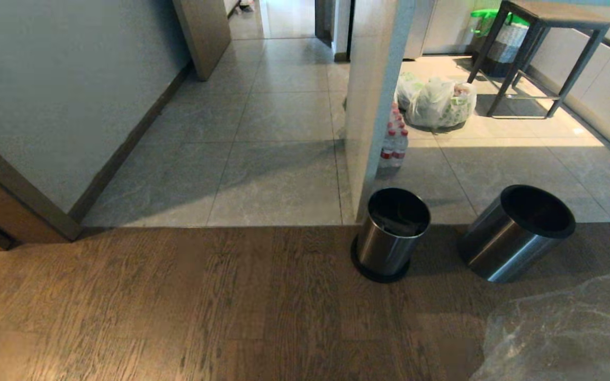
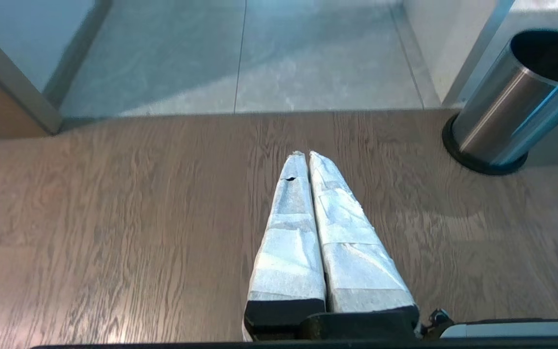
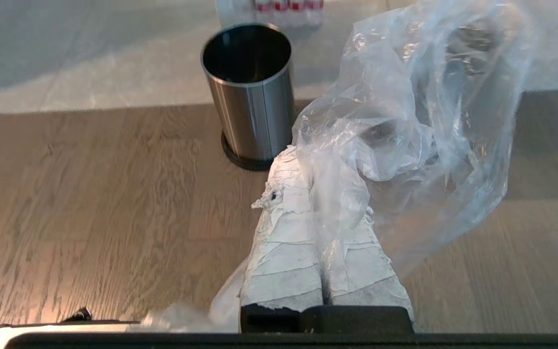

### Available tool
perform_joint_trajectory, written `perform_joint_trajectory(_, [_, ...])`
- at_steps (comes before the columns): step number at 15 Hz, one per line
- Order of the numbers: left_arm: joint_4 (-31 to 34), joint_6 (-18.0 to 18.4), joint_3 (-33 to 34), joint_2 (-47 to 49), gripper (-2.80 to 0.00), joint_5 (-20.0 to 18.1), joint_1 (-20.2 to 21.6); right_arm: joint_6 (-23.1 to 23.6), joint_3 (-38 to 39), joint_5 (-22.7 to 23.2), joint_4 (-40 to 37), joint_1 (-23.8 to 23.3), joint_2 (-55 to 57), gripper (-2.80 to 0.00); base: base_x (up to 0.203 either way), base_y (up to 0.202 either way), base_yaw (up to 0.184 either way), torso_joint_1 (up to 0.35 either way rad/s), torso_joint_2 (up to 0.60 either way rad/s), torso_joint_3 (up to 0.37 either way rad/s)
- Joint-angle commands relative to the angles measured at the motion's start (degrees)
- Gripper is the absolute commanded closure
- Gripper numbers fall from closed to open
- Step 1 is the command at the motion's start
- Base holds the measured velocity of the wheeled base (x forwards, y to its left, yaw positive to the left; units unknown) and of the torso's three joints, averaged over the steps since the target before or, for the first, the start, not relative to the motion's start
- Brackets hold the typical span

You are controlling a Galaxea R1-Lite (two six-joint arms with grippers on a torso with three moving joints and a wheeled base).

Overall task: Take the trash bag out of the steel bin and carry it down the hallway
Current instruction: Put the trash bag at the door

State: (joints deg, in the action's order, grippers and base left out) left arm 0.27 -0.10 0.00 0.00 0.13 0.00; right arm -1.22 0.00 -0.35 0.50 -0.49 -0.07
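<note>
Hallway (image 1: 278, 121) tiles stretch beyond the wood floor; 2 bins stand at the threshold, the steel bin (image 1: 391, 233) upright; right gripper (image 3: 320, 194) clenched on the trash bag (image 3: 419, 121); left gripper (image 2: 307, 156) closed, empty.

The steel bin (image 1: 391, 235) stands before the pillar (image 1: 374, 100), a second bin (image 1: 517, 233) upright at its right, the hallway (image 1: 273, 132) behind.
</note>
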Motion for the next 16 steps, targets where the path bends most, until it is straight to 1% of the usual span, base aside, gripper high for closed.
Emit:
perform_joint_trajectory(1, [0.00, 0.01, 0.00, 0.00, 0.00, 0.04, 0.00, -0.01, 0.09, 0.00, 0.03, 0.05, 0.07, 0.00, 0.000, 0.000, 0.000, -0.001, 0.00, 0.201])
perform_joint_trajectory(12, [0.00, 0.01, 0.00, 0.00, 0.00, 0.04, 0.00, -0.01, 0.09, 0.00, 0.03, 0.01, 0.07, 0.00, 0.000, 0.000, 0.000, 0.001, 0.00, 0.201])
perform_joint_trajectory(16, [0.00, 0.01, 0.00, 0.00, 0.00, 0.04, 0.00, -0.01, 0.09, 0.00, 0.03, -0.01, 0.07, 0.00, 0.000, 0.000, 0.000, 0.004, 0.00, 0.073])
